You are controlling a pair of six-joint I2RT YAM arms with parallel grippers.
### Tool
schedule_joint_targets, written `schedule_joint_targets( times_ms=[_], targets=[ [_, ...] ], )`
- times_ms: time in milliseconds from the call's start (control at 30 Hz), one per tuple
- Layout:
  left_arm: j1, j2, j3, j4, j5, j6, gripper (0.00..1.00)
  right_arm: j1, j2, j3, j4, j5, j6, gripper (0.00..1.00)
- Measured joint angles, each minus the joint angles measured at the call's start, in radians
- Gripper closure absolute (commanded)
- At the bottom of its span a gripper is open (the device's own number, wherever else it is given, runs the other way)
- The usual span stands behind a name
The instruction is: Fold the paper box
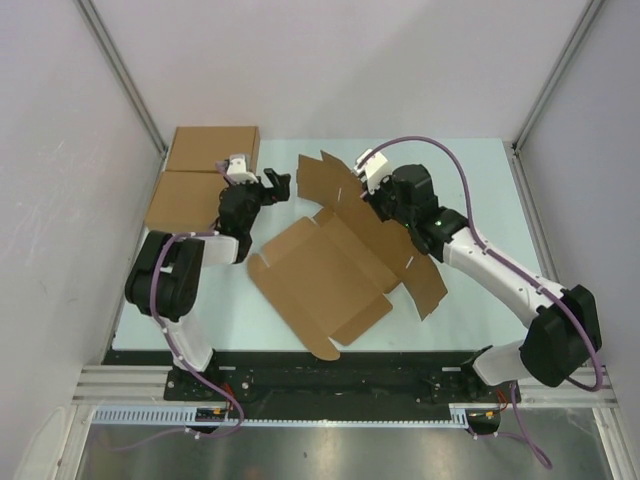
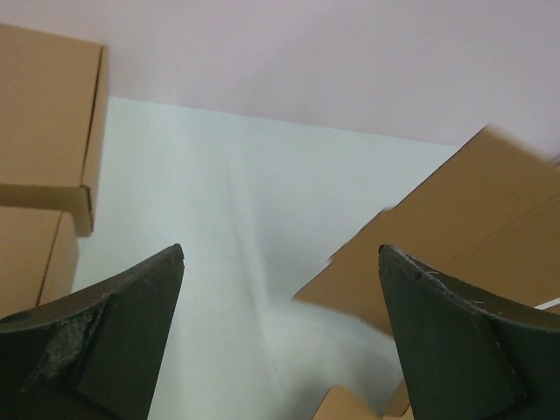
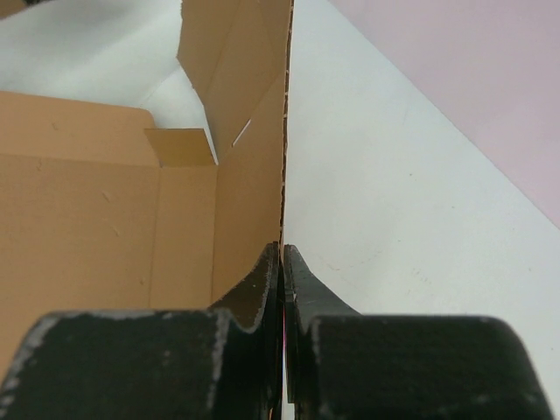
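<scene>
Right gripper (image 3: 282,255) pinches a raised flap of the paper box (image 1: 318,272), which sprawls mostly flat on the table (image 1: 470,175). Left gripper (image 1: 277,186) hangs spread wide just beside it. Best bet: hinge that flap slowly along its crease while the left pins the base.

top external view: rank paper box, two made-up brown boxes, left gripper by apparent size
1. paper box, largest
2. far made-up box and near made-up box: alike, near one partly hidden; unranked
3. left gripper, smallest
</scene>
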Motion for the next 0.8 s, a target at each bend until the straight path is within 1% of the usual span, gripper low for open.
schedule_joint_targets(
  times_ms=[200,300,400,433,533,800],
  targets=[
    [0.000,0.024,0.044,0.061,0.046,-0.032,0.00,0.002,0.058,-0.015,0.025,0.006,-0.016,1.00],
    [0.000,0.050,0.106,0.071,0.063,-0.053,0.03,-0.006,0.074,-0.015,0.035,0.004,-0.017,1.00],
    [0.000,0.101,0.215,0.074,0.097,-0.087,0.12,-0.008,0.086,-0.015,0.050,0.004,-0.018,1.00],
    [0.000,0.121,0.253,0.074,0.112,-0.099,0.17,-0.007,0.090,-0.015,0.056,0.004,-0.019,1.00],
    [-0.002,0.177,0.343,0.071,0.143,-0.125,0.23,-0.005,0.100,-0.015,0.071,0.006,-0.022,1.00],
    [-0.034,0.232,0.432,-0.040,0.214,-0.127,0.35,0.012,0.114,-0.015,0.093,0.024,-0.042,1.00]
  ],
)
